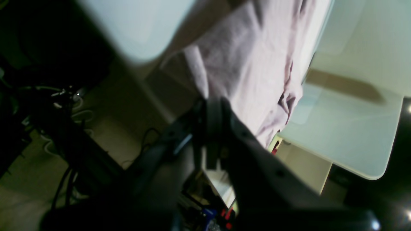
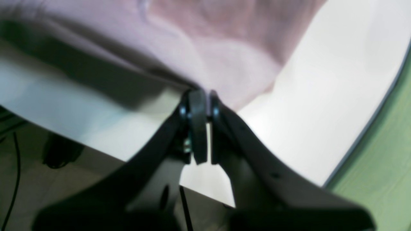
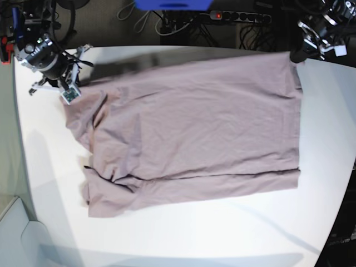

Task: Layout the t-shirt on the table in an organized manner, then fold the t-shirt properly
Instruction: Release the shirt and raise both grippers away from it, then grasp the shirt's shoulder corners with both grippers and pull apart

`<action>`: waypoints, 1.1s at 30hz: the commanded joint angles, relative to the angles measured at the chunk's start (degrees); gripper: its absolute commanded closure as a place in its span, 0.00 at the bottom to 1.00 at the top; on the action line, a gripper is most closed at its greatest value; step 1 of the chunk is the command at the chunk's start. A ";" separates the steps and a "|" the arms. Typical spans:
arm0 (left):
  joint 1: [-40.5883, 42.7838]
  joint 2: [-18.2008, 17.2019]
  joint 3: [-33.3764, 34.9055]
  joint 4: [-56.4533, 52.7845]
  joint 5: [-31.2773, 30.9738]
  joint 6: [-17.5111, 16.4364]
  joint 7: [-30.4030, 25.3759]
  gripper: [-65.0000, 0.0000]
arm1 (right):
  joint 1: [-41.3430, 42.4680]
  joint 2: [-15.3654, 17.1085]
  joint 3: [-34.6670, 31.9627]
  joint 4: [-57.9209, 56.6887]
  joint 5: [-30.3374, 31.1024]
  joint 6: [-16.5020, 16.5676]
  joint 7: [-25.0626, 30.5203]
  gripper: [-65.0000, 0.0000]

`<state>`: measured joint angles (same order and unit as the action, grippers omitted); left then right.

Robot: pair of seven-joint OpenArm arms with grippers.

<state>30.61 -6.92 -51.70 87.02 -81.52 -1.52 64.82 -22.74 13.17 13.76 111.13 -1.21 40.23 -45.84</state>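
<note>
Table (image 3: 183,233): white matte top, fills most of the base view, curved edge running down at 3 and 9 o'clock. Bare white band along the 6 o'clock side; soft shadows lie across it near the bottom edge.

T-shirt (image 3: 194,133): dusty mauve, spread flat over the table's centre and upper half, wrinkled. Long axis runs 9 to 3 o'clock. At 7–8 o'clock the cloth is bunched and overlapped; a lengthwise crease line shows along the 6 o'clock edge. The 12 o'clock edge lies close to the table's far rim.

Floor beyond the table at 12 o'clock: dark, with tangled cables, a black power strip (image 3: 239,16) with a red light, and a blue object (image 3: 172,4) at the top edge. A green surface shows at 3–4 o'clock in the right wrist view.

Right gripper (image 2: 204,96): at the shirt's 10 o'clock corner, jaws pressed together on the cloth edge, fabric lifted off the table there.

Left gripper (image 1: 208,102): at the shirt's 1 o'clock corner, by the table rim. Wrist view is blurred and dark; jaws look clamped on the hem, cloth meeting the tips.
</note>
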 commanded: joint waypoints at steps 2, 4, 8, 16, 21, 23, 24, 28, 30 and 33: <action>0.11 -0.77 -1.09 1.11 -3.10 0.51 0.63 0.86 | -0.25 0.68 0.44 1.00 0.03 -0.23 0.61 0.98; 0.20 -1.04 -1.00 1.28 -3.10 0.51 0.72 0.73 | -1.83 1.64 0.18 1.26 0.03 -0.23 0.61 0.89; 0.64 -1.13 -1.00 1.46 -3.45 0.42 0.72 0.46 | -3.68 2.08 0.09 1.88 0.03 -0.23 0.61 0.67; 0.03 -1.04 -4.69 1.46 -3.48 0.33 5.64 0.34 | -4.29 2.08 3.69 3.73 0.11 -0.23 1.14 0.62; -2.87 -1.48 -8.30 1.46 -3.48 0.33 7.67 0.34 | -1.30 1.82 8.79 3.20 0.03 -0.23 0.88 0.62; -3.93 -2.53 -8.30 1.46 -3.48 0.33 7.67 0.34 | -0.60 1.91 10.90 3.11 0.03 -0.23 0.88 0.62; -4.54 -2.53 -8.30 1.46 -3.48 0.33 7.67 0.34 | -0.16 1.91 11.78 3.11 0.03 -0.23 0.88 0.62; -7.97 -2.53 -8.21 2.95 -3.48 0.33 7.67 0.34 | 2.83 1.82 13.36 3.11 0.03 -0.23 0.79 0.61; -10.00 -1.13 -8.03 4.71 -3.48 0.33 7.67 0.34 | 4.50 1.56 13.19 2.85 0.03 -0.23 0.79 0.61; -13.78 0.28 -3.90 5.33 -3.48 0.33 7.32 0.34 | 8.72 -1.34 12.04 1.09 0.03 -0.23 0.70 0.61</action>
<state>17.06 -6.28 -55.37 91.46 -81.71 -1.58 71.81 -14.46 11.25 25.82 111.31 -1.80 40.23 -46.37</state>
